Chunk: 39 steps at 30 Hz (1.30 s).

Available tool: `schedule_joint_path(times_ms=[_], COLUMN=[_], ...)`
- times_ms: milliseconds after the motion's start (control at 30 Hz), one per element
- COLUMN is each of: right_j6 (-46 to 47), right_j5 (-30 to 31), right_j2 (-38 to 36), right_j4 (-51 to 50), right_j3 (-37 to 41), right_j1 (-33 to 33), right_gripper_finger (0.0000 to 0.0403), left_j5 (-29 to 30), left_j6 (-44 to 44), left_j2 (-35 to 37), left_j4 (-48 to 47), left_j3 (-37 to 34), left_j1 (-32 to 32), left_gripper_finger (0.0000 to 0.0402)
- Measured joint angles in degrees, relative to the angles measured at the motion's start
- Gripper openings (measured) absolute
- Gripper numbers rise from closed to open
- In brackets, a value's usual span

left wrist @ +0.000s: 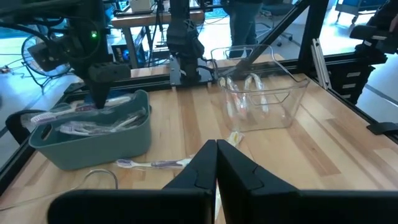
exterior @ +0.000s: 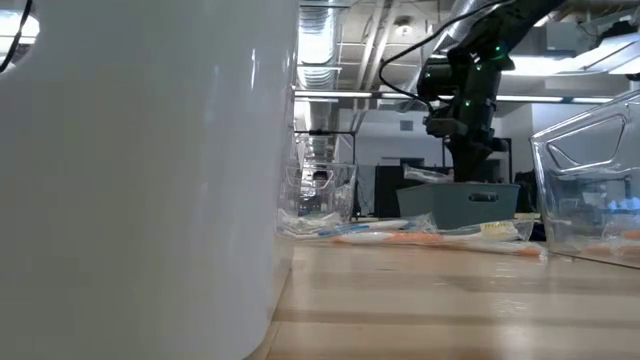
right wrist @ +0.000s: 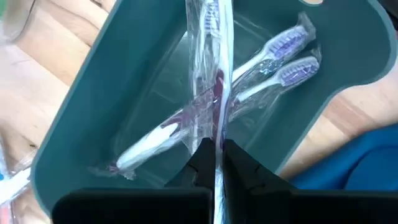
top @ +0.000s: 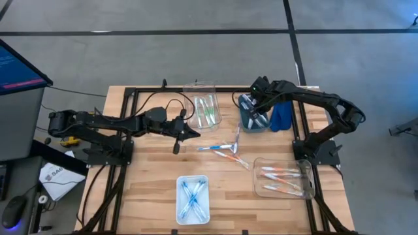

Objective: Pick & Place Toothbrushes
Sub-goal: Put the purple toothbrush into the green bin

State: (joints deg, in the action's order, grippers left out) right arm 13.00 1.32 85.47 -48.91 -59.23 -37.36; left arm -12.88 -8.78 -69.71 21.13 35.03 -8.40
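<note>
right hand [right wrist: 216, 155]: clenched on a wrapped toothbrush [right wrist: 214, 74] over the teal bin [right wrist: 87, 118] | left hand [left wrist: 216, 163]: clenched, empty, above surface [top: 150, 176] | other toothbrushes [top: 225, 151]: mid-surface

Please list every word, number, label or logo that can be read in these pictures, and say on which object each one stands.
No text here can be read with certainty.
White sheet on the floor left of the table: dark print, too small to read.
Monitor screen: a pink line of writing, too blurred to read.
Teal bin: a small dark mark on its front wall in the low view, unreadable.
</note>
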Motion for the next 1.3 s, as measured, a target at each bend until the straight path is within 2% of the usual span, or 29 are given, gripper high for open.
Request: schedule_joint_path(times_ms=[200, 600, 867, 1300], right_j6=[-0.3, -1.0, -1.1, -1.5], right_j5=[0.0, 0.0, 0.0, 0.0], right_j2=[0.5, 7.6, 9.3, 9.3], right_j4=[2.1, 3.6, 4.1, 4.5], right_j3=[1.1, 1.2, 1.2, 1.2], right_j1=[0.1, 1.4, 1.6, 2.9], right_gripper_finger=[0.0001, 0.0002, 0.0012, 0.0071], left_j5=[0.0, 0.0, 0.0, 0.0], left_j6=[0.0, 0.0, 0.0, 0.0], left_j2=[0.0, 0.0, 0.0, 0.0], left_j4=[0.0, 0.2, 0.2, 0.1], left_j3=[0.0, -0.1, -0.1, -0.1], left_j1=[0.0, 0.0, 0.0, 0.0], left_gripper_finger=[0.0002, 0.0002, 0.0002, 0.0002])
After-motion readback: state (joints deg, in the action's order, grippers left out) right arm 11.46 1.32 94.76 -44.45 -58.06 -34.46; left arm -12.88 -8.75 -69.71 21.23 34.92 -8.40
